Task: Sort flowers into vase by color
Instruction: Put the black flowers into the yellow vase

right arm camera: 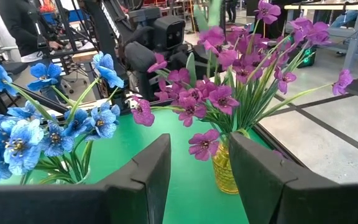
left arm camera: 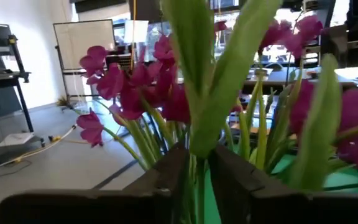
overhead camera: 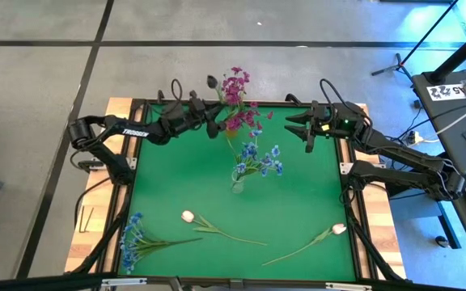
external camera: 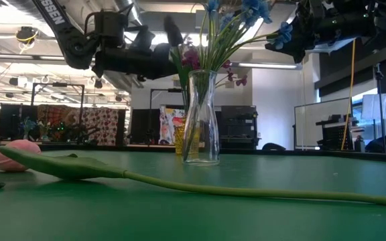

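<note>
Green counter (overhead camera: 176, 182) bears a clear vase (external camera: 201, 119) at centre holding a blue spray (overhead camera: 259, 160); magenta sprays (overhead camera: 237, 101) stand in a yellow vase (right arm camera: 224, 169) at the far edge; left end effector (overhead camera: 214, 121) grips a green stem (left arm camera: 199, 124) there; right end effector (overhead camera: 298, 129) hovers nearby, fingers parted, empty; two tulips (overhead camera: 188, 217) and another blue spray (overhead camera: 132, 238) lie near the front edge.

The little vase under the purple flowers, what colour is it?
Yellow. The vase shows best in the right wrist view, below the purple flowers.
</note>
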Controlling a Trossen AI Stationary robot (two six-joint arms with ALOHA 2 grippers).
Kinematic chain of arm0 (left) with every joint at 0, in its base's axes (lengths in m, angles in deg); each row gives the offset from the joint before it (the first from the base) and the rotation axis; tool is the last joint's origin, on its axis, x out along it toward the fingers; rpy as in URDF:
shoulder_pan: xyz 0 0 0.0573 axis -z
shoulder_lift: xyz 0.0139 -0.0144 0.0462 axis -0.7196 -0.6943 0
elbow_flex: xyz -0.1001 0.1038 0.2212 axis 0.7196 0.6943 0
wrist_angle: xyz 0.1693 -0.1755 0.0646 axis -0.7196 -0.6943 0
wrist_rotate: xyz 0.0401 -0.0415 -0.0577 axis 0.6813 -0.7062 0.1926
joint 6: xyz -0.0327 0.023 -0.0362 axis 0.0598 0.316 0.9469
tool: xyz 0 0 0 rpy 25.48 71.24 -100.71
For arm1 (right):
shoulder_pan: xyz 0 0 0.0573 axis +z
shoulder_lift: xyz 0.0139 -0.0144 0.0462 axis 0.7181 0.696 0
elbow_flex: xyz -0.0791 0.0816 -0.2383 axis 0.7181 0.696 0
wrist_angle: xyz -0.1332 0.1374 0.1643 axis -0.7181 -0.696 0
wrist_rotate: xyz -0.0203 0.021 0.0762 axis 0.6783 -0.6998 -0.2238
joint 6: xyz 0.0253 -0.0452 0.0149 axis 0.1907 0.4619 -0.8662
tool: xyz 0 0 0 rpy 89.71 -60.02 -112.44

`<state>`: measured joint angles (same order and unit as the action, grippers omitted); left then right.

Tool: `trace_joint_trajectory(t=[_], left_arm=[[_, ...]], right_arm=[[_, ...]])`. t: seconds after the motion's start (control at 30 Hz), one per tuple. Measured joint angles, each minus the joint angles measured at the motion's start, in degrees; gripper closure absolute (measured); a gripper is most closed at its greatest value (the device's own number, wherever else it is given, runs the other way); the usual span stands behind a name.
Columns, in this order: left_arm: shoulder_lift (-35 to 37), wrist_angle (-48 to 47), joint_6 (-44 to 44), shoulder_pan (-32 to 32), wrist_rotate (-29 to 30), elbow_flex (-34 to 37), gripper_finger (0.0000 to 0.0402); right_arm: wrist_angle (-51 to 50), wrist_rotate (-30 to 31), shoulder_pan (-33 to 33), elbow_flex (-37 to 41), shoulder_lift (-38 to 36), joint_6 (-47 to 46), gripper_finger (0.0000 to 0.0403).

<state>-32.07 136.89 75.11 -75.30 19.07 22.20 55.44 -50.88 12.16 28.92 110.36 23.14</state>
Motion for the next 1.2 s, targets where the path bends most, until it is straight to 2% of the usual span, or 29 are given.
trace_joint_trajectory(t=[0.47, 0.63, 0.9, 1.2], left_arm=[[0.0, -6.2, 1.8, 0.6, 0.1, 0.0, 0.0233], [2.5, -12.4, 2.9, 0.6, 0.1, 0.0, 0.0206], [11.8, -24.4, 3.2, 1.9, 0.2, 0.0, 0.0193], [21.9, -41.1, 3.3, 4.9, 4.2, 0.0, 0.0193]], right_arm=[[0.0, 0.0, 0.0, 0.0, 0.0, -1.0, 0.0243], [0.0, -0.6, 0.0, 0.0, 0.0, -1.1, 0.0243], [0.0, -1.5, 0.0, 0.0, 0.0, -1.1, 0.0243], [0.1, -1.6, 0.0, -0.5, -2.6, -1.1, 0.0243]])
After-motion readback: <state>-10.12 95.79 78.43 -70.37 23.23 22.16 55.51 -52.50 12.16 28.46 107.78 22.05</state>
